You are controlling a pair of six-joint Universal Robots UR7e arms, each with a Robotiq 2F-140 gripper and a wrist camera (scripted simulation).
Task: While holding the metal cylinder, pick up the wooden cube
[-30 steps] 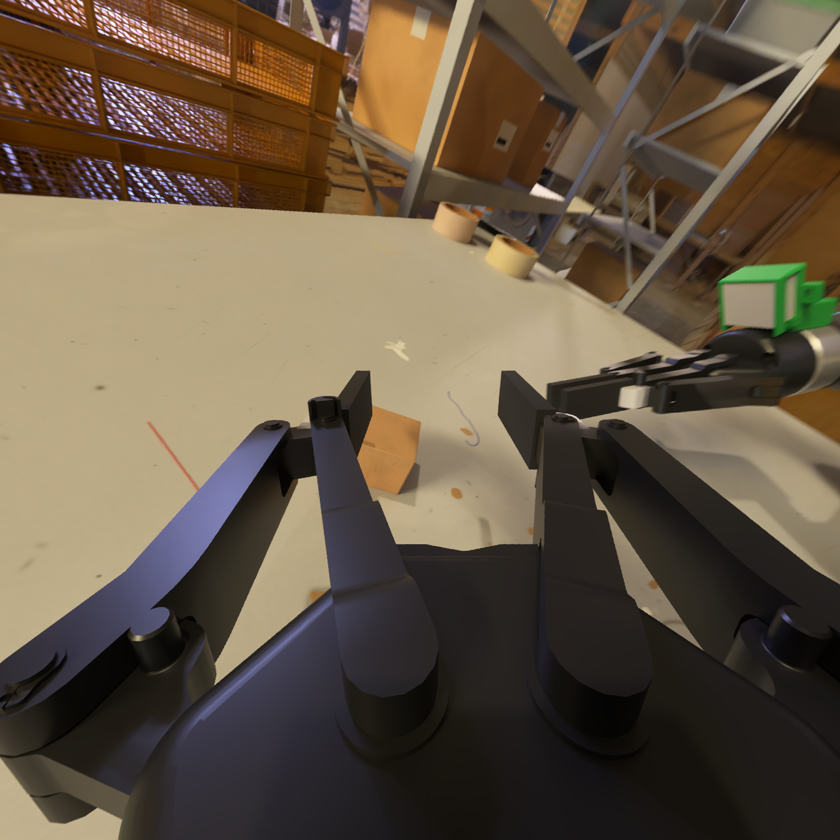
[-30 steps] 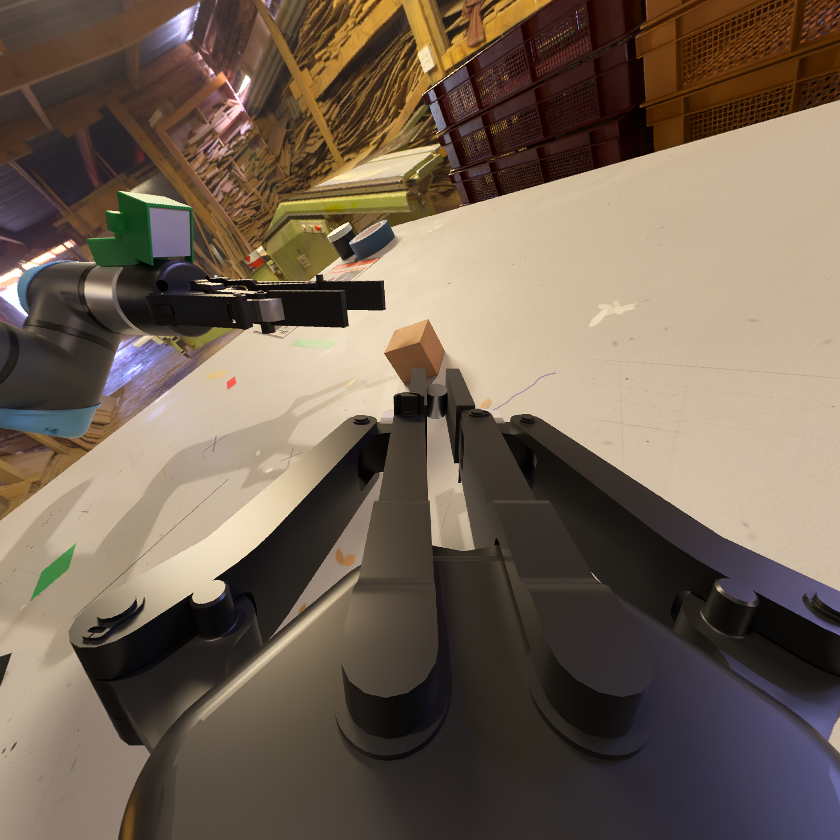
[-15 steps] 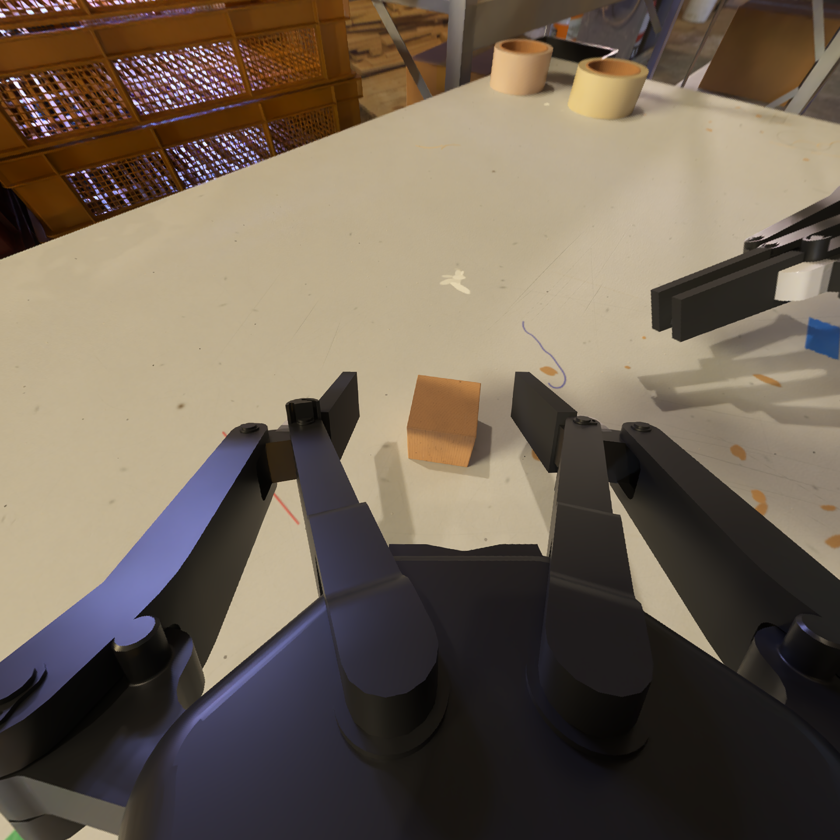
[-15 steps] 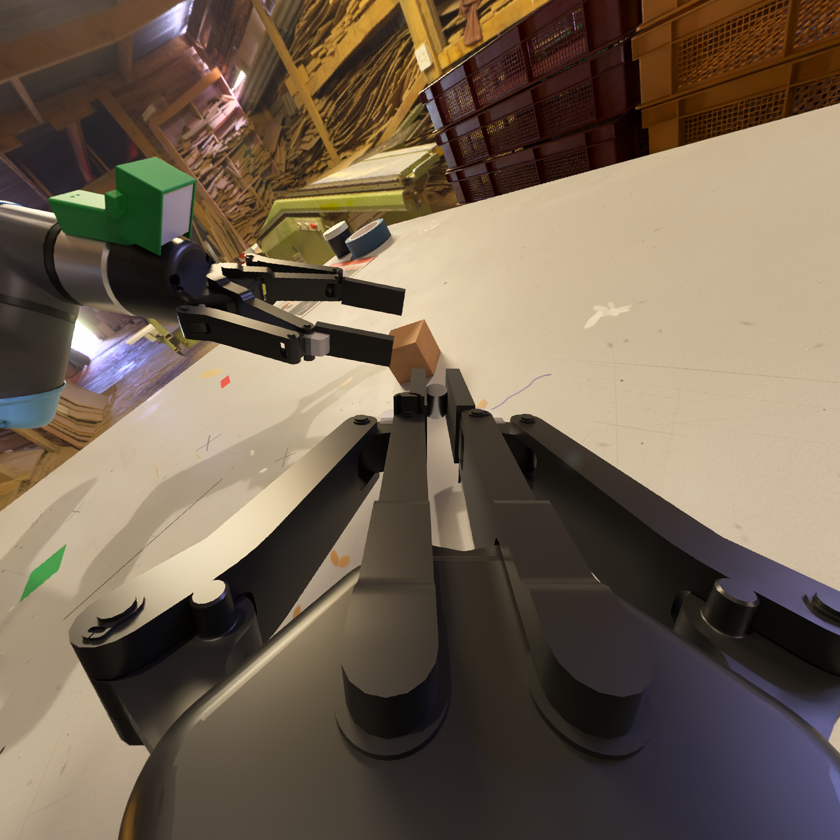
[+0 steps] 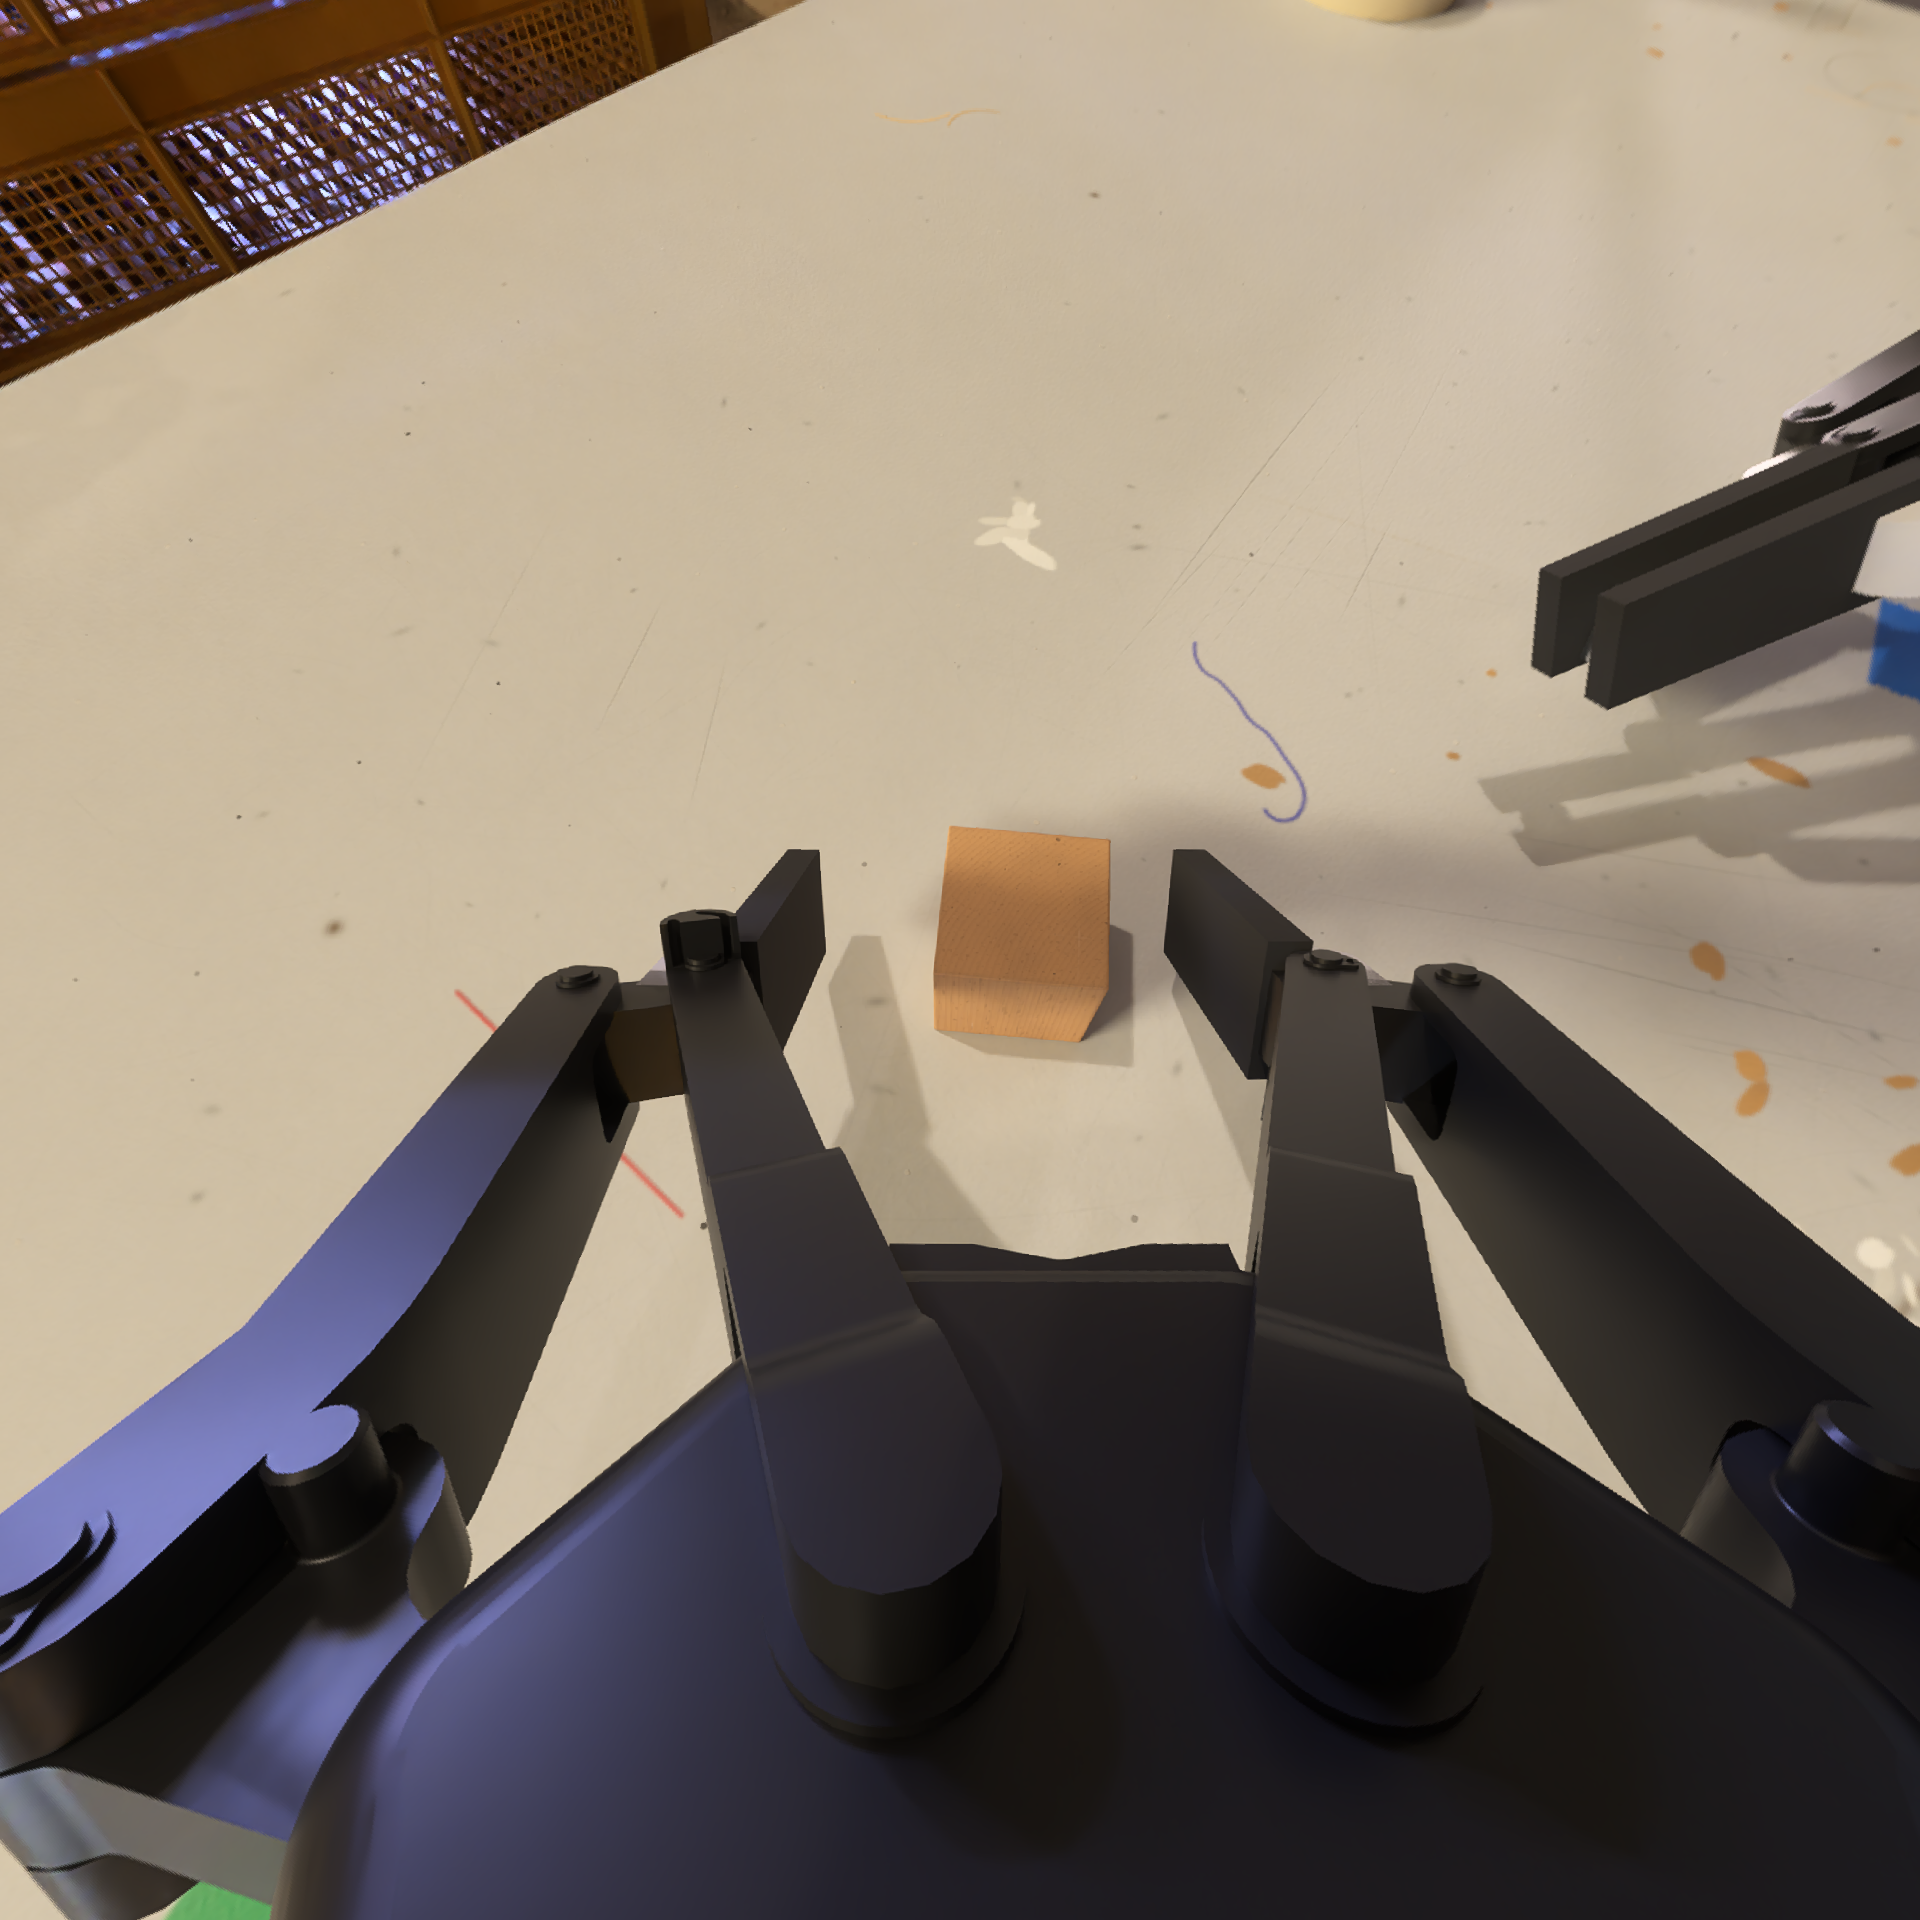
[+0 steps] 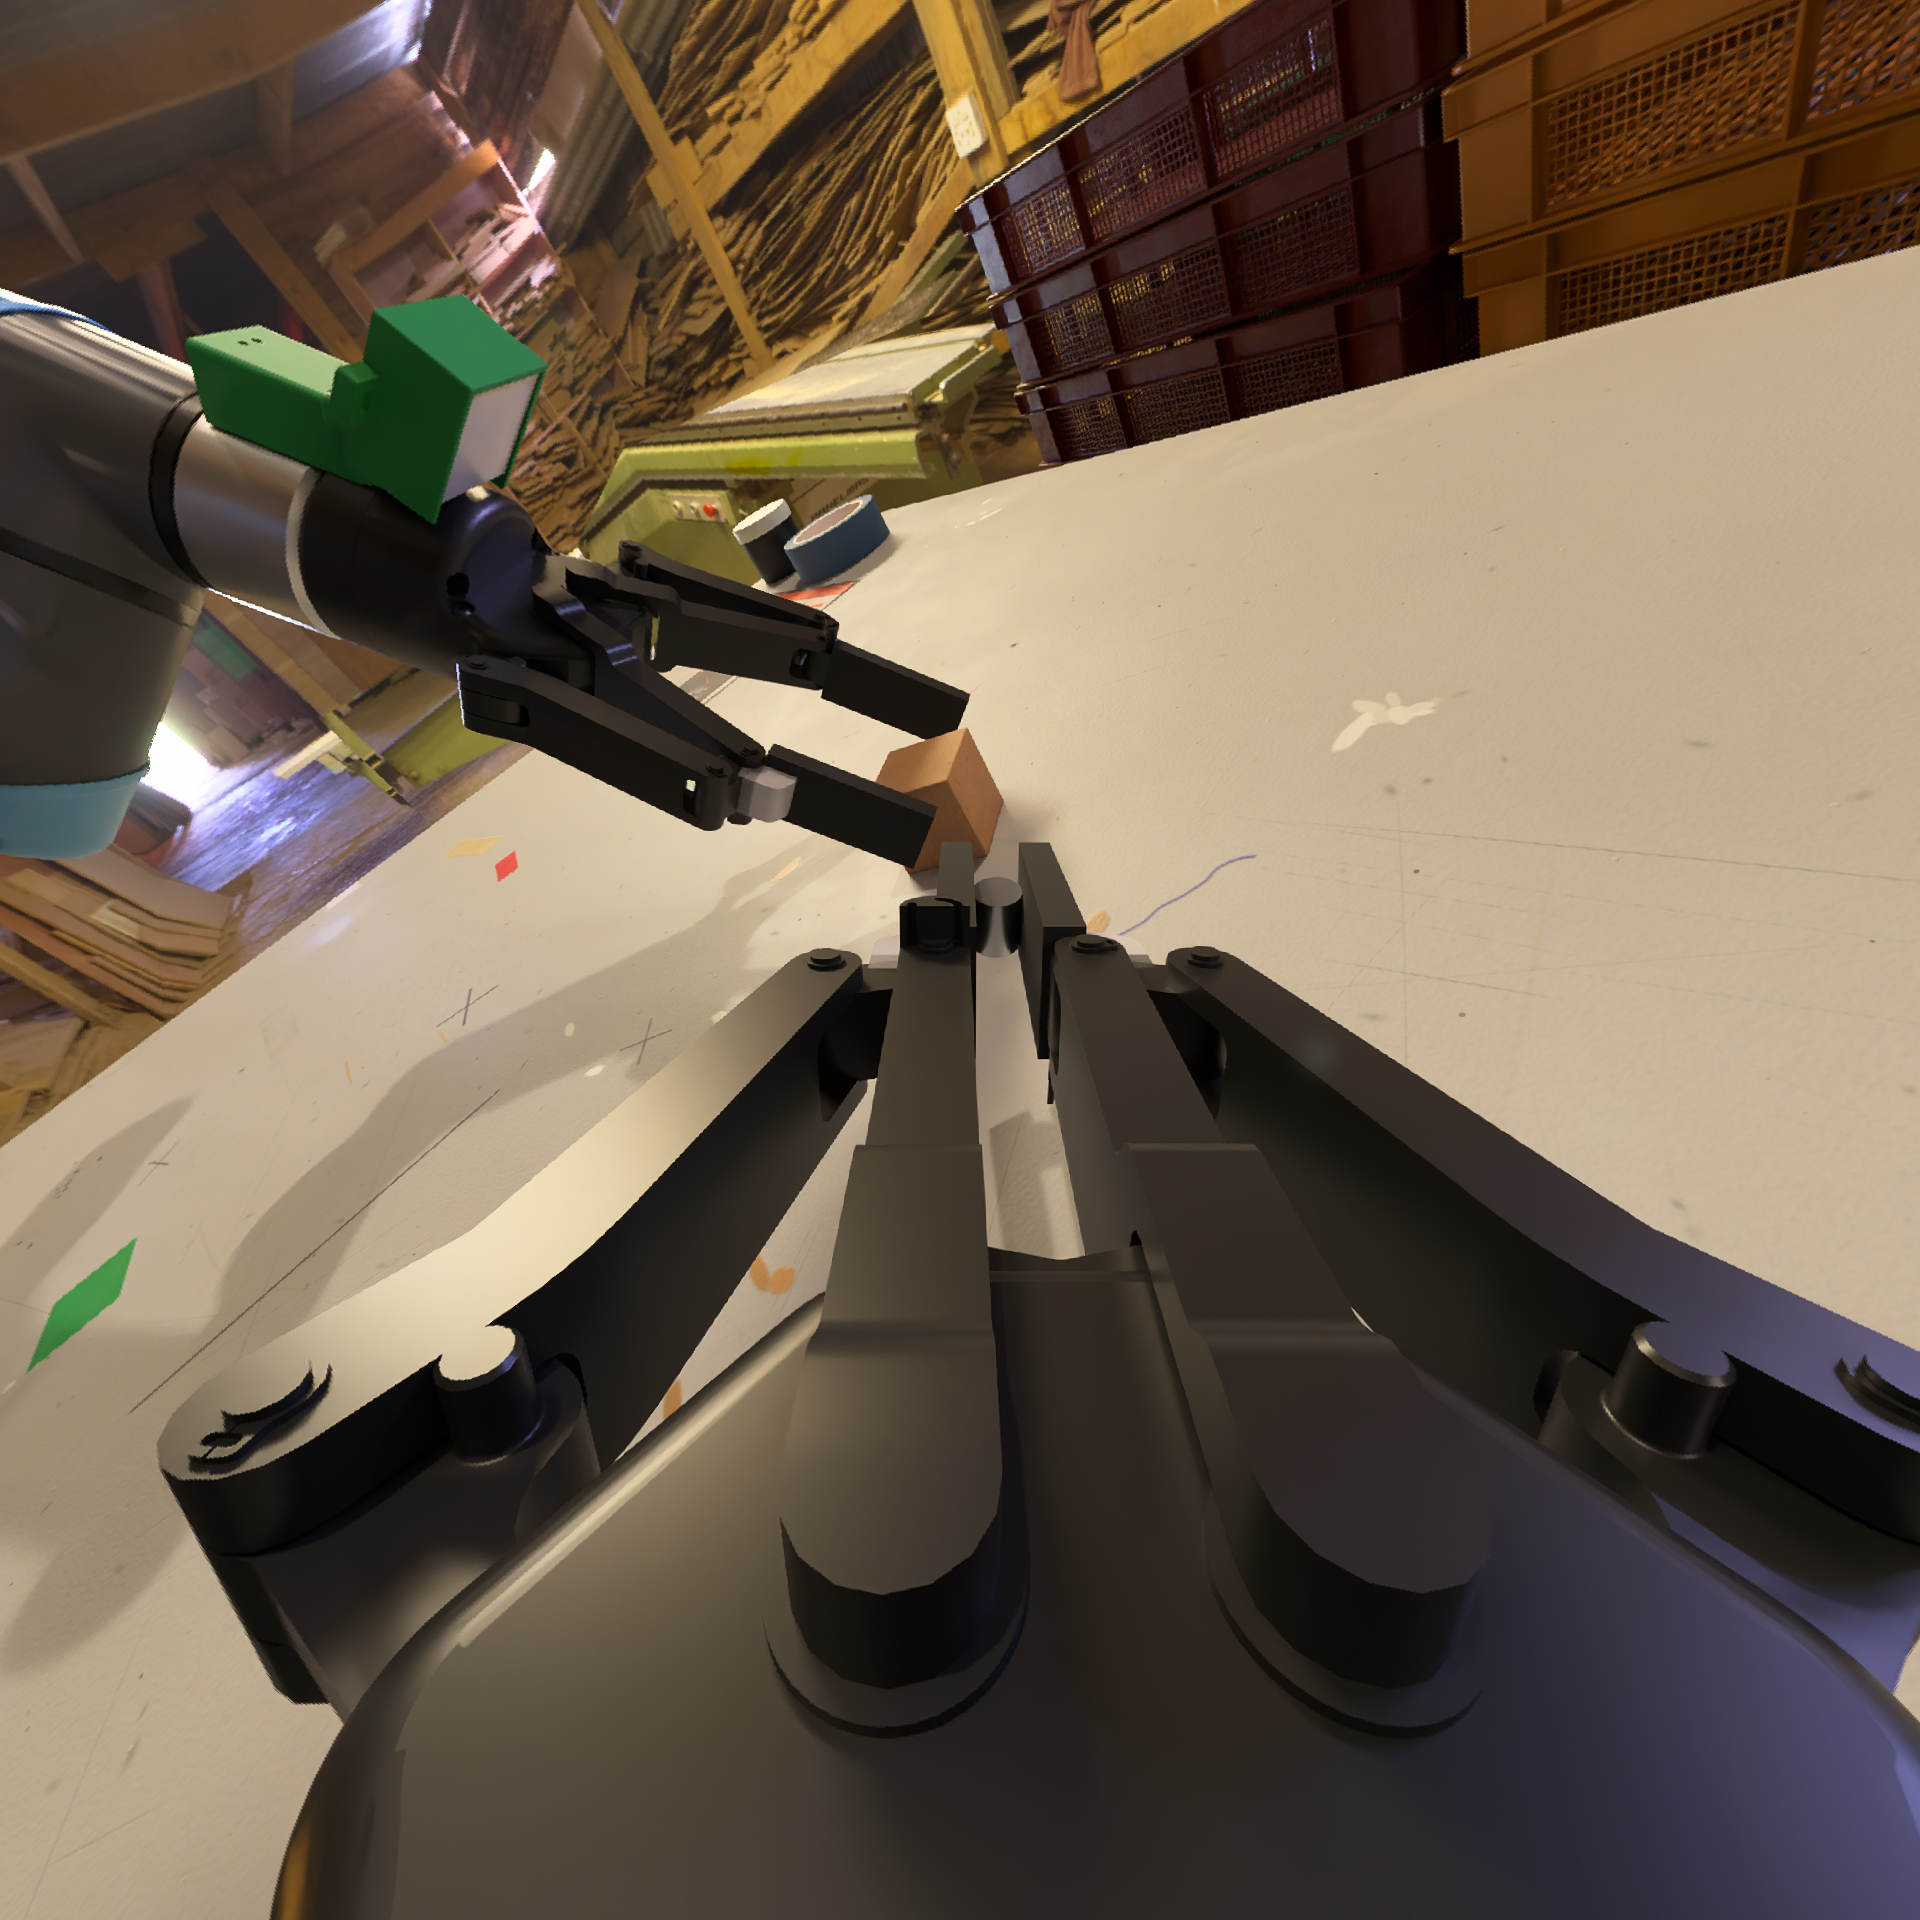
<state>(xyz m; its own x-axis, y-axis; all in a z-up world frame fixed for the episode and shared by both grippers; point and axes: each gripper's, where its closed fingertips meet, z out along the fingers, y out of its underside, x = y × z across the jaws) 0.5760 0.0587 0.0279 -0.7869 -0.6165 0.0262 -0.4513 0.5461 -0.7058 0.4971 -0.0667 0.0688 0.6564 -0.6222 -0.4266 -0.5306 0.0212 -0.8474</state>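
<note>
The wooden cube (image 5: 1023,930) rests on the pale table (image 5: 623,520). My left gripper (image 5: 995,914) is open, one finger on each side of the cube, not touching it. In the right wrist view the left gripper (image 6: 930,764) straddles the cube (image 6: 951,779) from the left. My right gripper (image 6: 995,888) is shut on a small dark metal cylinder (image 6: 997,914), held just above the table close behind the cube. The right gripper's fingers (image 5: 1704,587) show at the right edge of the left wrist view.
Orange mesh crates (image 5: 208,177) stand past the table's far left edge. Dark red and orange crates (image 6: 1455,229) stand beyond the table. Tape rolls (image 6: 821,535) sit near a far edge. A blue patch (image 5: 1896,649) lies under the right gripper.
My left gripper has tilted down and come closer, so the cube now lies between its open fingers. The right gripper has stayed shut on the cylinder.
</note>
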